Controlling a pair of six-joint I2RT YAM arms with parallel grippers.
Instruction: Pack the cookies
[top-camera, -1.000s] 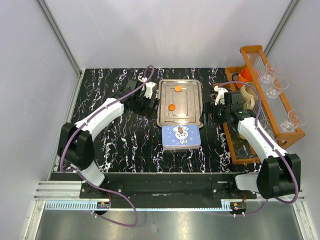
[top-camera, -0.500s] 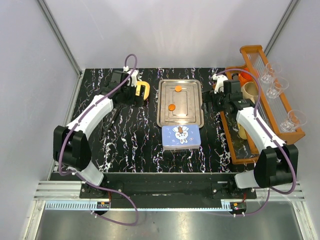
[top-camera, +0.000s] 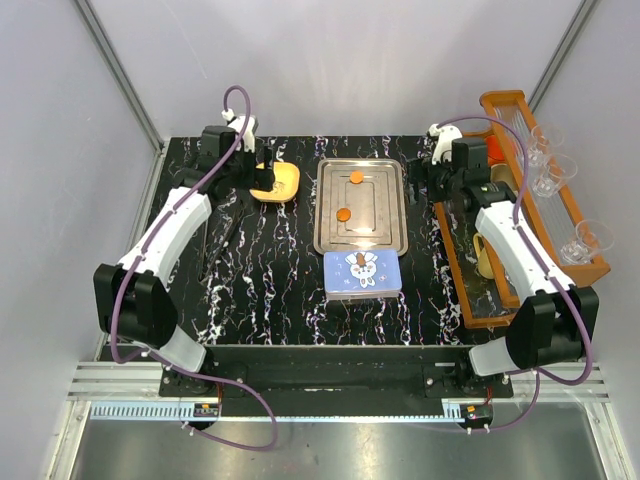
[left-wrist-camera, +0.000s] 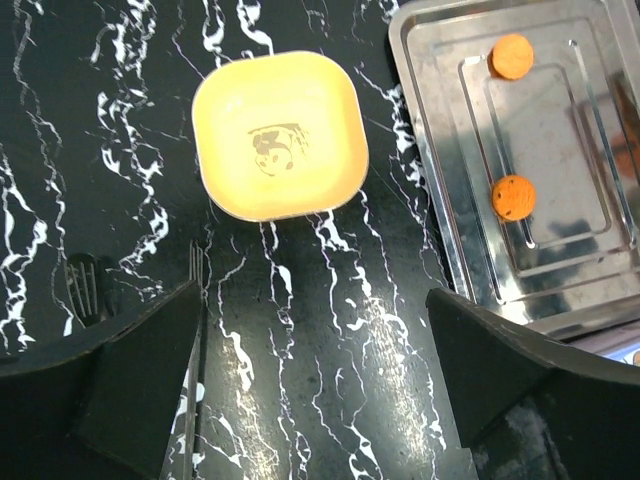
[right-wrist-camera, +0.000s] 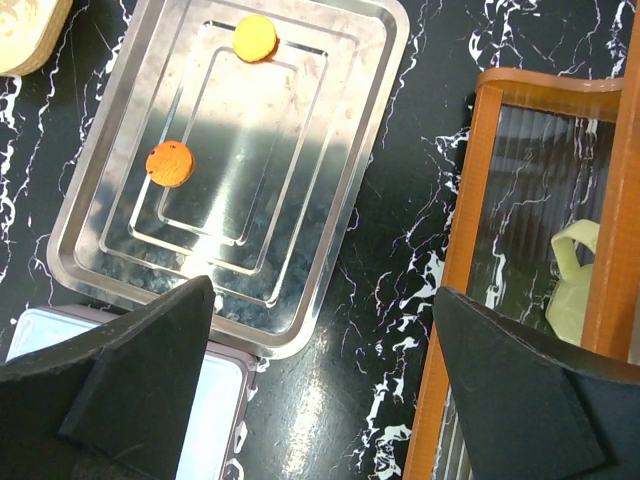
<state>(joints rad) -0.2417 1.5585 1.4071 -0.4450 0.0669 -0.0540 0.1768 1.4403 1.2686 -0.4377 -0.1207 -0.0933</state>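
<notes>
Two cookies (top-camera: 349, 195) on tray (top-camera: 395, 205).

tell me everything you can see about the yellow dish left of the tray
The yellow dish is a shallow square with rounded corners, yellow-orange, smooth and plastic-looking, with a small dark printed figure at its centre. It is empty and sits upright and flat on the black marbled table, left of the metal tray, with a gap between them. Nothing but the table touches it.
</notes>
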